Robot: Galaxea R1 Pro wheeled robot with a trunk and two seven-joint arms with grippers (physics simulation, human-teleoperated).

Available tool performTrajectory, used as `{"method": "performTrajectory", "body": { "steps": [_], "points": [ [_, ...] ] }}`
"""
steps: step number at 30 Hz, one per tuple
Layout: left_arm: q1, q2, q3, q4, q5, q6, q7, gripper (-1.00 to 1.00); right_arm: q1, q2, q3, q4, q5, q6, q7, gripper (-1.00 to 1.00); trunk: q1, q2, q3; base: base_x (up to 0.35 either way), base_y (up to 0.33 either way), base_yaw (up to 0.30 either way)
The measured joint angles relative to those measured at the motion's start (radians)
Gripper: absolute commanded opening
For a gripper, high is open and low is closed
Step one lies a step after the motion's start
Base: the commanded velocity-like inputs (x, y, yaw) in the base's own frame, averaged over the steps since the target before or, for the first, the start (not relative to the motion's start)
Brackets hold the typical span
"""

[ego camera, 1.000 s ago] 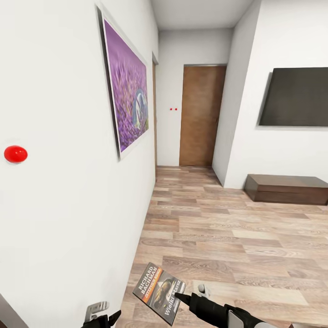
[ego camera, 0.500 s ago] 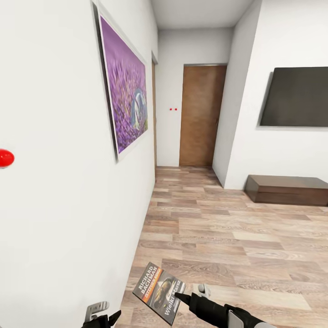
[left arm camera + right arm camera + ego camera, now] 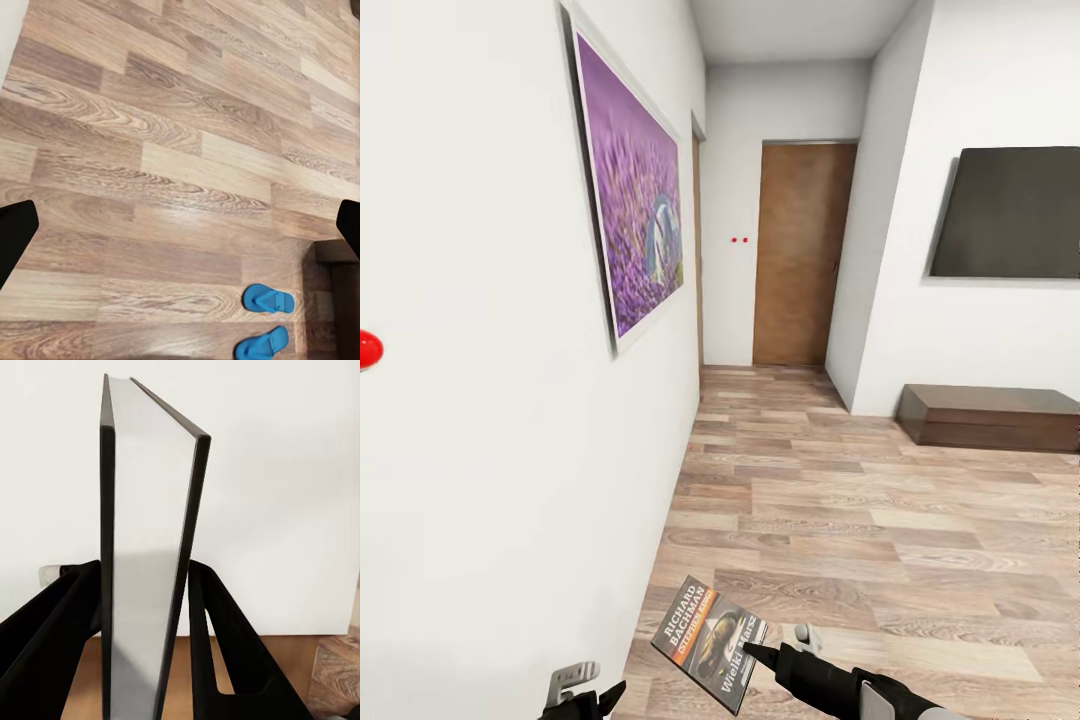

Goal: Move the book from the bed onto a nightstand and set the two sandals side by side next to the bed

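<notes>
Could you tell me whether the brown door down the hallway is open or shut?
Shut: the brown door fills its frame, no gap showing.

book (image 3: pixel 710 643): thin dark paperback, white "RICHARD BACHMAN" lettering, orange band, tilted above plank floor, pinched at one edge
sandals (image 3: pixel 268 300): two bright-blue, flat on wood floor, side by side, just apart

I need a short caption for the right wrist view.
Right end effector shut on the book, seen edge-on against a white wall.
</notes>
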Motion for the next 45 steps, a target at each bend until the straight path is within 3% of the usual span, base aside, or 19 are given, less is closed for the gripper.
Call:
{"method": "performTrajectory", "body": {
  "steps": [23,45],
  "points": [
    [0.000,0.000,0.000,0.000,0.000,0.000,-0.001,1.00,0.000,0.000,0.000,-0.001,0.000,0.000,0.005,-1.00,0.000,0.000,0.000,0.000,0.000,-0.043],
    [0.000,0.000,0.000,0.000,0.000,0.000,0.000,1.00,0.000,0.000,0.002,0.000,0.000,0.000,0.003,-1.00,0.000,0.000,0.000,0.117,0.000,0.000]
  ]
}}
